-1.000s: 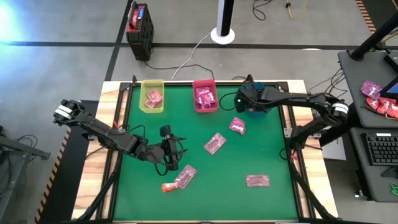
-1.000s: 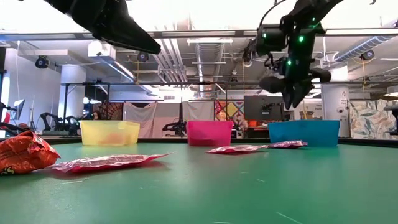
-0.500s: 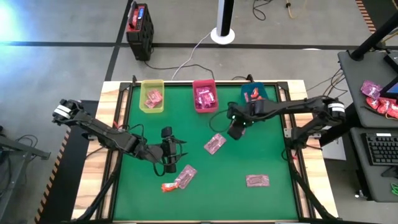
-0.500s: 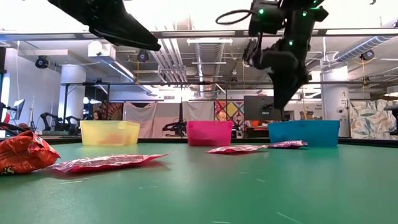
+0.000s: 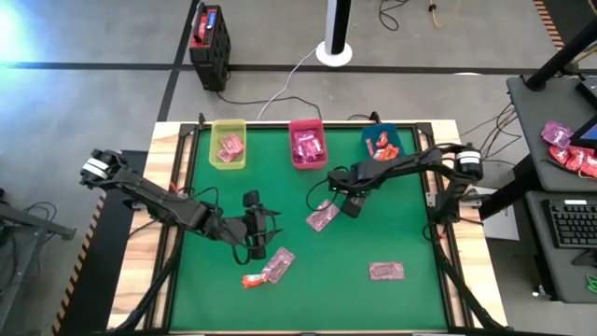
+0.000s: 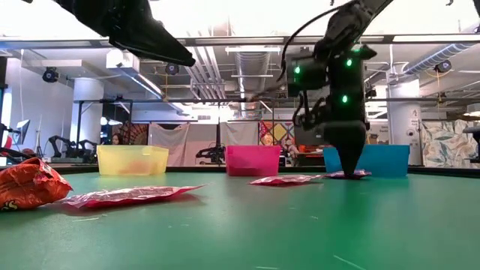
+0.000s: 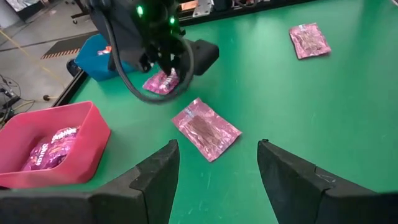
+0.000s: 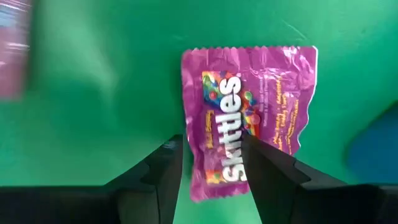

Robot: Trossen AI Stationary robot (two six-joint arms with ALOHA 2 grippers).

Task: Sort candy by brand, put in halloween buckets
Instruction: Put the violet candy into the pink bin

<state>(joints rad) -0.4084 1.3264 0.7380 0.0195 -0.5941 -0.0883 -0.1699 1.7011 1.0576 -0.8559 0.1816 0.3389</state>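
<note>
A magenta Skittles packet (image 8: pixel 249 106) lies flat on the green table; it also shows in the left wrist view (image 7: pixel 163 82). My right gripper (image 8: pixel 211 171) is open and down at table height (image 6: pixel 351 169), over one end of the packet. My left gripper (image 7: pixel 217 180) is open and empty, hovering at the table's near left (image 5: pixel 254 233). Pale pink packets (image 5: pixel 322 216) (image 5: pixel 279 264) (image 5: pixel 385 271) and an orange-red one (image 5: pixel 252 279) lie flat on the table. The yellow-green bin (image 5: pixel 229 143), pink-red bin (image 5: pixel 308 143) and blue-teal bin (image 5: pixel 382 142) stand along the far edge, each with candy in it. My right gripper comes at the magenta packet from above, pointing down. One finger (image 8: pixel 273 171) stands over the packet's printed face near its end (image 8: pixel 214 177), the other (image 8: pixel 163 171) beside its long edge. I cannot tell whether the fingers touch it. The packet lies flat on the table.
A black-and-red box (image 5: pixel 209 35) stands on the floor beyond the table. A side table at the right holds more candy (image 5: pixel 558 133) and a keyboard. Bare green surface lies between the packets at the middle and near right.
My right gripper has moved from above the blue-teal bin toward the table's near edge and left, and has come down to the magenta packet on the table. The blue-teal bin, hidden under the arm before, now shows.
</note>
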